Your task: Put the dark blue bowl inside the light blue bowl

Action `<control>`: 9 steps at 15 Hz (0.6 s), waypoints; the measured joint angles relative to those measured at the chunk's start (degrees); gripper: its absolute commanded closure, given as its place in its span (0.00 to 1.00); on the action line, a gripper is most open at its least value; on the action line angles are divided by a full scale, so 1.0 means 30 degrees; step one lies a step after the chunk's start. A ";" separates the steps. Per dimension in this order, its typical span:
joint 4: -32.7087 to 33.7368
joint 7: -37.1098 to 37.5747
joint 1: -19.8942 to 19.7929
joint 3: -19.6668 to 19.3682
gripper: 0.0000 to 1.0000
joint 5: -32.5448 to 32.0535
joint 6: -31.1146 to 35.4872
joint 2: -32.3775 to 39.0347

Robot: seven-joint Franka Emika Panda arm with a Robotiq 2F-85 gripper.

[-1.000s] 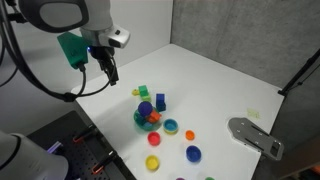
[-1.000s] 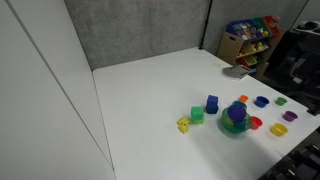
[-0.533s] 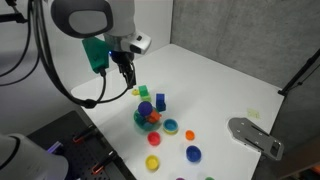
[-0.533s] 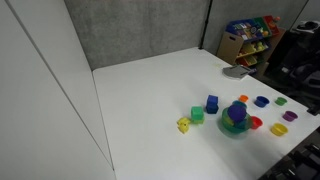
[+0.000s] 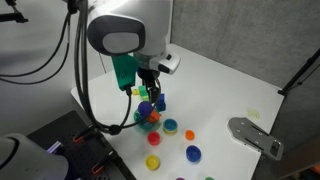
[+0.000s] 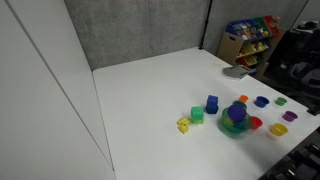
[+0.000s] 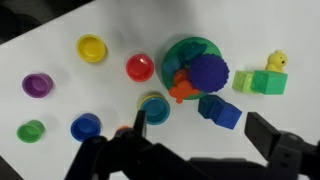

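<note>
Gripper (image 7: 200, 135) is seen spread open, nothing held. Dark blue bowl (image 7: 85, 126) is found lower left in the wrist view, outside the jaws. Light blue bowl (image 7: 153, 106) is near it, towards centre. Dark blue block (image 7: 220, 110) sits under the jaws and could be grabbed by mistake unless a sideways shift is made.

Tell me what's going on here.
The Panda arm's gripper hovers open and empty above the small toys around the teal-green bowl on the white table. The dark blue bowl sits untouched, apart from the light blue bowl. Nothing is picked up yet.
</note>
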 measured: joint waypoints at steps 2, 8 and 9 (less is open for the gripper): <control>0.0350 -0.0221 -0.0417 -0.0475 0.00 -0.0421 0.0798 0.0985; 0.1522 -0.0800 -0.1263 -0.1474 0.00 -0.0921 0.3276 0.3932; 0.1714 -0.0826 -0.1304 -0.1521 0.00 -0.0922 0.3404 0.4224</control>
